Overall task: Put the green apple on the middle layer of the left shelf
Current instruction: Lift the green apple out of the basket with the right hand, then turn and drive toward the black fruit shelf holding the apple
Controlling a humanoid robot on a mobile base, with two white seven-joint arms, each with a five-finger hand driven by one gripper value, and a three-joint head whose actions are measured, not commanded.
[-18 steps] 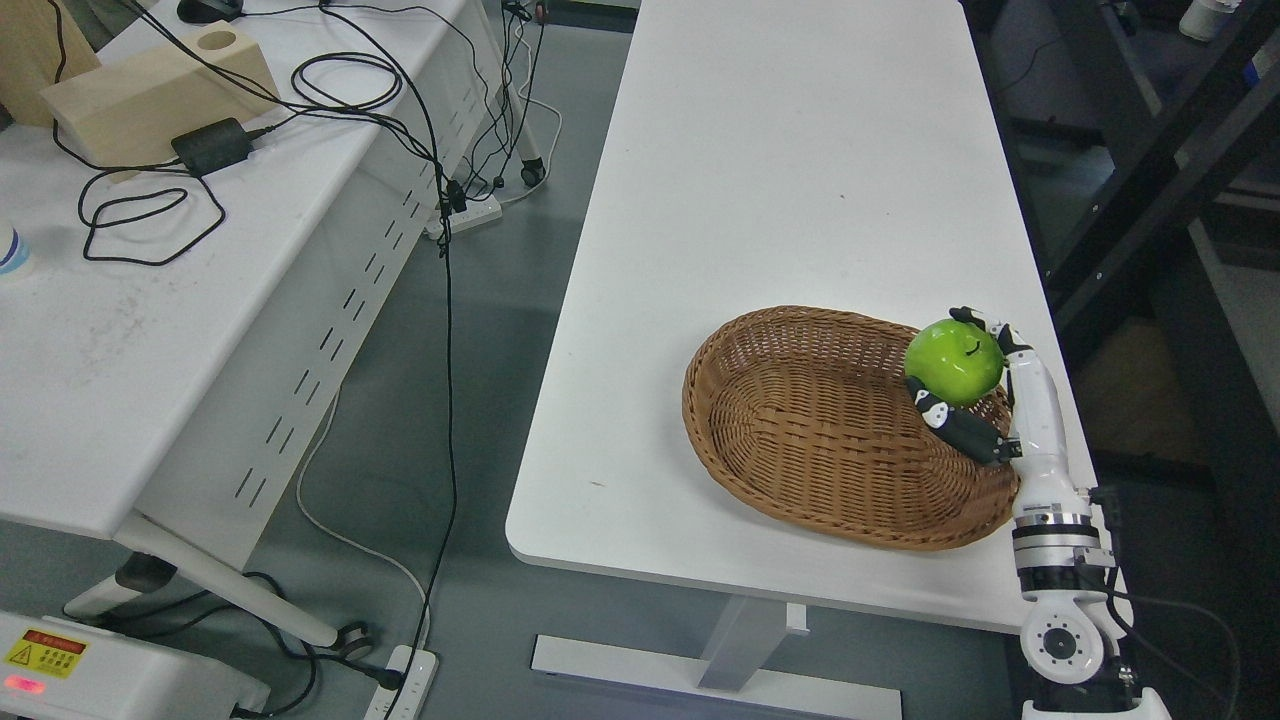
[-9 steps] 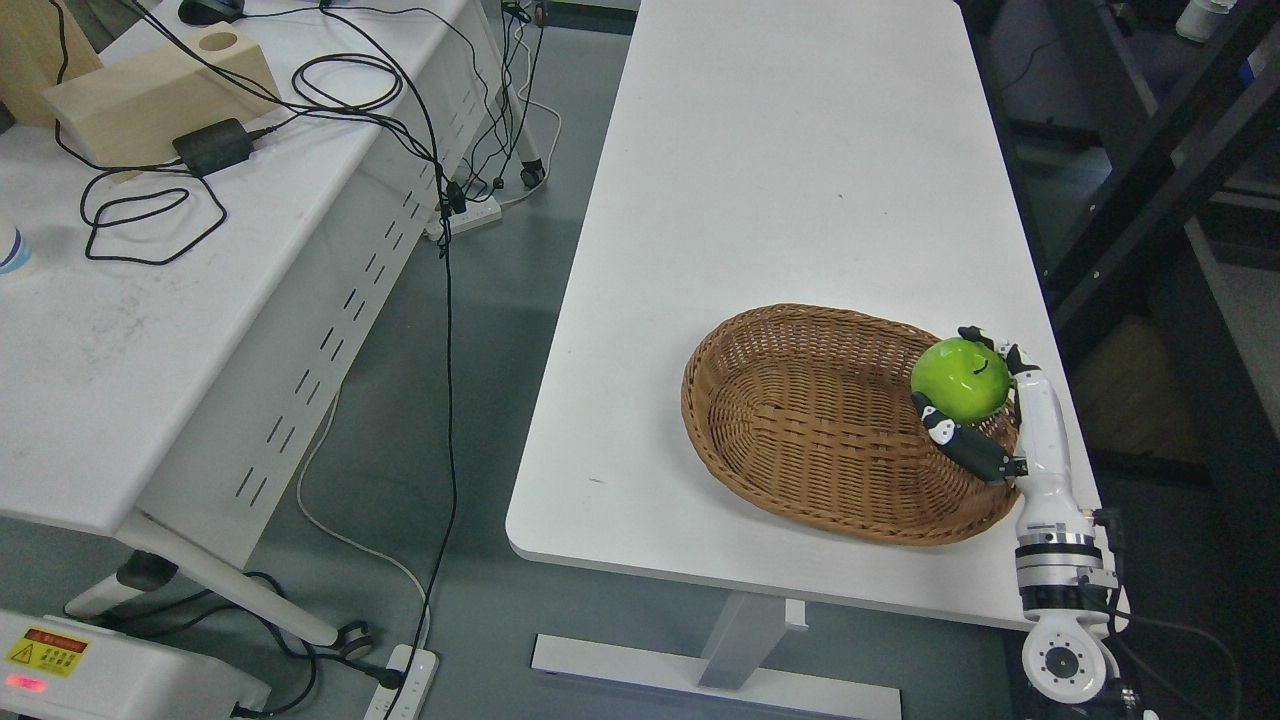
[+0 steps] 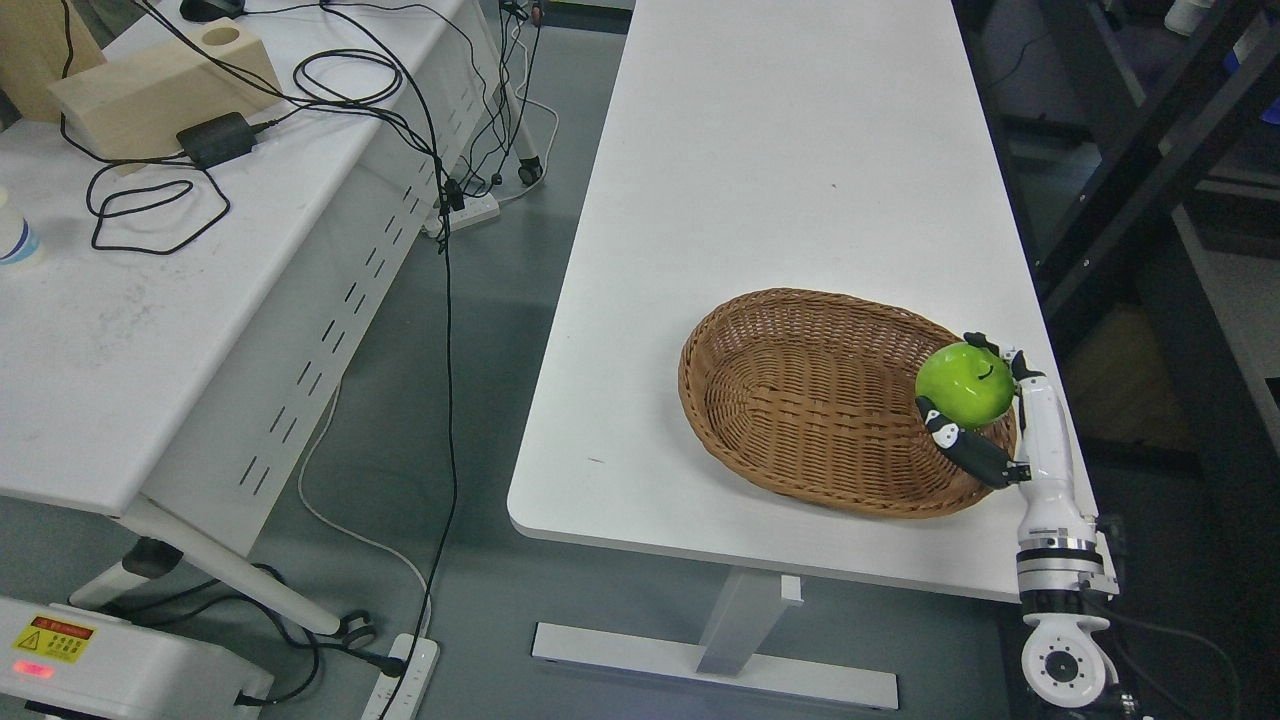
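Note:
A green apple (image 3: 964,385) is held above the right end of a woven wicker basket (image 3: 800,400) on the white table (image 3: 780,160). My right hand (image 3: 975,400) is shut on the apple, with black fingers curled over its top and the thumb (image 3: 965,450) under its lower left side. The white forearm (image 3: 1050,470) rises from the lower right corner. The basket looks empty inside. My left arm does not show. No shelf layer can be made out as the target.
A second white desk (image 3: 150,300) at the left carries a wooden block (image 3: 160,85), a black power adapter (image 3: 212,140) and looping cables. Dark shelf frames (image 3: 1130,160) stand at the right. Grey floor with a power strip (image 3: 405,680) lies between the desks.
The whole picture has shifted slightly, so the camera moved. Relative to the basket, my right hand with the apple has drawn back toward its right rim and toward me.

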